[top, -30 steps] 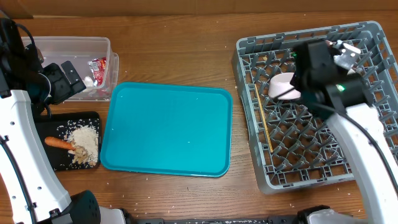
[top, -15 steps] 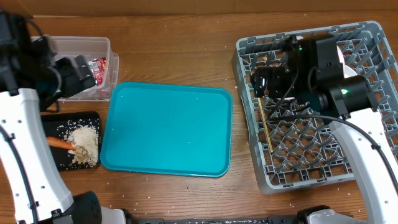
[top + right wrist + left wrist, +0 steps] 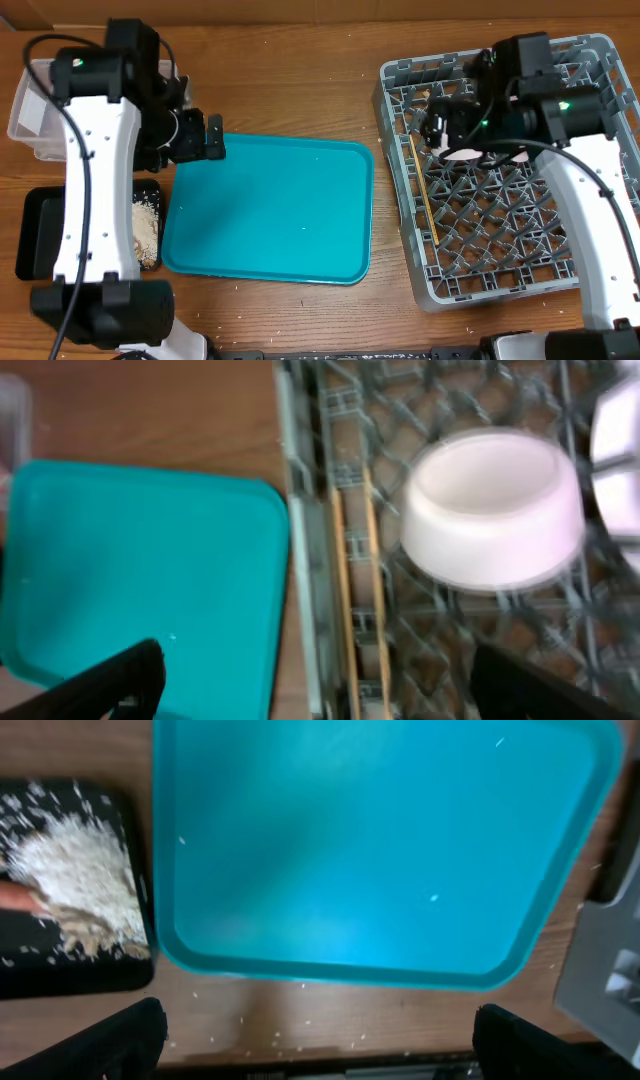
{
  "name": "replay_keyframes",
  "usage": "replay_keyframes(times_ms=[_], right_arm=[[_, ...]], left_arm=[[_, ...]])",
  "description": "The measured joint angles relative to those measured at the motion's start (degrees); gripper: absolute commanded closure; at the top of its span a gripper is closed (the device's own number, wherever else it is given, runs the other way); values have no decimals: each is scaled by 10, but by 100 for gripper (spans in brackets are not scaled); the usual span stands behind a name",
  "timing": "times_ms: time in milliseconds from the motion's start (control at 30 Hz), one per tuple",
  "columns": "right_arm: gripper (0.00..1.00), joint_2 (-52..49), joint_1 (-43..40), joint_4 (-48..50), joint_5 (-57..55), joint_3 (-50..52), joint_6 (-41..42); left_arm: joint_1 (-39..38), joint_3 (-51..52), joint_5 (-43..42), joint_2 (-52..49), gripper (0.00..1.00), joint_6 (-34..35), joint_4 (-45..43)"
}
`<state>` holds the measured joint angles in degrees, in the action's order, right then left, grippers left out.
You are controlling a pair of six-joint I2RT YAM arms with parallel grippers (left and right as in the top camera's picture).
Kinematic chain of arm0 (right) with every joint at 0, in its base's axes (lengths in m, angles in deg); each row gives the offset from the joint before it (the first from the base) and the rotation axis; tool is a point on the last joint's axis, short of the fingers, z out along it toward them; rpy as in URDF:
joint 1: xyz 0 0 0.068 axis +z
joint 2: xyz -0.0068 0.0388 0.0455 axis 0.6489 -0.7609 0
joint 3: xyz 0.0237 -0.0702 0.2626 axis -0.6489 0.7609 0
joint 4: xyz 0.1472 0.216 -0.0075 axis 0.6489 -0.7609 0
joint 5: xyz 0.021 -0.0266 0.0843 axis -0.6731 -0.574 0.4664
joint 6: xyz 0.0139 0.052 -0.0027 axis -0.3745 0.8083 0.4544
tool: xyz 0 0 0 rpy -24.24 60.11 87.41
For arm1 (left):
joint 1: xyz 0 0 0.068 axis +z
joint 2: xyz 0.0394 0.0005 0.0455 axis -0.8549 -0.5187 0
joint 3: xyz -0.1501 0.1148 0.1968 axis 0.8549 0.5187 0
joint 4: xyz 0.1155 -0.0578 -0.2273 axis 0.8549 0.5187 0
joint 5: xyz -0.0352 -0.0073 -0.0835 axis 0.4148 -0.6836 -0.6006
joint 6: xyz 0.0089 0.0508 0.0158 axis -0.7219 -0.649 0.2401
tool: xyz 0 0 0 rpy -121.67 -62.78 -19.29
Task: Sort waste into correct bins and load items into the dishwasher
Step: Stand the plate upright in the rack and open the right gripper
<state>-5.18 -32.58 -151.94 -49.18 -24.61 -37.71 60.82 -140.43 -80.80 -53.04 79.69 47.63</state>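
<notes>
Grey rack [image 3: 500, 262]: square plastic lattice with pegs; it held a smooth round white-pink bowl [image 3: 495, 510] and thin wooden chopsticks [image 3: 358, 575] along its left wall.
Right gripper [image 3: 315, 670]: fingers spread wide, empty.
Left gripper [image 3: 320, 1035]: spread wide, empty, above the glossy teal tray [image 3: 380, 850].
Black tray [image 3: 60, 975]: crumbly beige scraps [image 3: 75, 880]; the blurred orange bit was possibly the carrot [image 3: 18, 898].

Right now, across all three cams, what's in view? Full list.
table: 1, brown wood, under everything
teal tray: 1, teal, centre
dish rack: 1, grey, right
chopsticks: 1 pair, light wood, in the rack's left side
bowl: 1, white-pink, in the rack beside the chopsticks
clear tub: 1, clear, rear left, partly hidden
black tray: 1, black, front left
food scraps: 1 pile, beige, in black tray
carrot: 1, orange, only the tip shows, beside the scraps
left gripper: open, over teal tray's left edge
right gripper: open, over the rack
</notes>
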Motion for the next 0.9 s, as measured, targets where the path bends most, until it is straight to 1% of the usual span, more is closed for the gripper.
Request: replay_keyframes(times_ms=[100, 267, 433, 567, 633, 700, 733, 833, 900], right_arm=[[0, -5, -8, -55, -13, -1, 0], [0, -5, -10, -113, -30, -1, 0], [0, -3, -10, -117, -41, 1, 0], [0, 28, -10, -83, -44, 30, 1], [0, 61, -10, -59, -44, 60, 1], [0, 108, -10, -12, -44, 102, 1], [0, 138, -11, 13, -44, 126, 1], [0, 255, -11, 103, -45, 219, 1], [0, 339, -11, 153, -45, 284, 2]], left_arm=[[0, 31, 3, -1, 0, 0, 2], [0, 100, 7, 5, 0, 0, 0], [0, 200, 27, 54, 0, 3, -24], [0, 288, 41, 157, 0, 13, -96], [0, 332, 45, 224, 0, 16, -129], [0, 372, 44, 300, 0, 17, -171], [0, 396, 44, 345, 0, 17, -197], [0, 447, 44, 482, 0, 17, -240], [0, 474, 47, 569, 0, 18, -254]])
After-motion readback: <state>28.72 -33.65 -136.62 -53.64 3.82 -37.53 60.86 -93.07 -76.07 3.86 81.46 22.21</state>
